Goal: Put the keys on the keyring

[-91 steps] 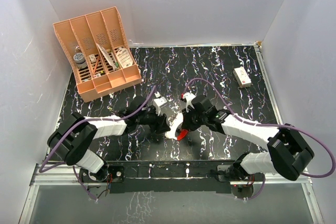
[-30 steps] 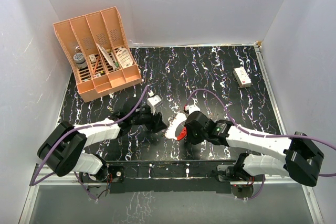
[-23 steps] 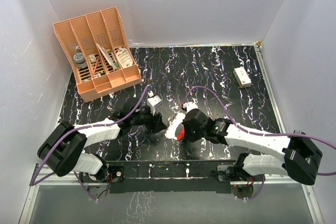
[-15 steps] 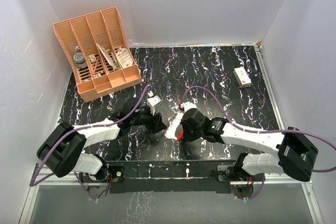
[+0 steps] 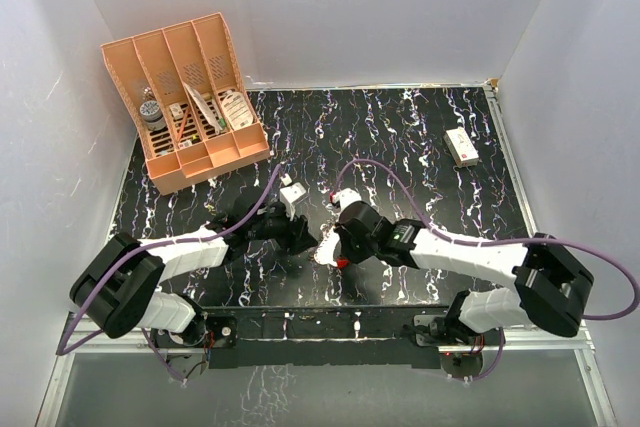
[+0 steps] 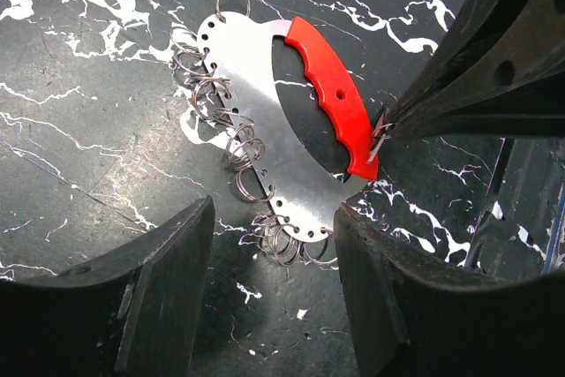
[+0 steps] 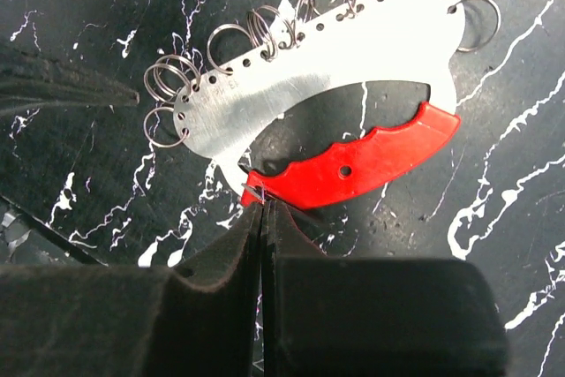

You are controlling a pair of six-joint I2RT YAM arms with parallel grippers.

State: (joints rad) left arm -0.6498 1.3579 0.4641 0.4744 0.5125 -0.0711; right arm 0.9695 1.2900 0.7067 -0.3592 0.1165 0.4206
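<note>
The keyring (image 6: pixel 256 103) is a flat silver oval plate with a red grip (image 6: pixel 328 99) and several wire rings along its holed edge, lying on the black marbled table. My left gripper (image 6: pixel 274 218) is open, its fingers either side of the plate's lower end without touching it. My right gripper (image 7: pixel 262 209) is shut, tips at the end of the red grip (image 7: pixel 362 161). A tiny thin metal sliver, the keys (image 7: pixel 254 190), sticks out pinched at those tips. From above, both grippers meet at the keyring (image 5: pixel 326 250) mid-table.
An orange desk organiser (image 5: pixel 185 102) with small items stands at the back left. A small white box with a red mark (image 5: pixel 461 147) lies at the back right. White walls close in three sides.
My right gripper has slid left and a little forward until its tips reach the end of the red grip. The left gripper and the keyring have stayed put.
</note>
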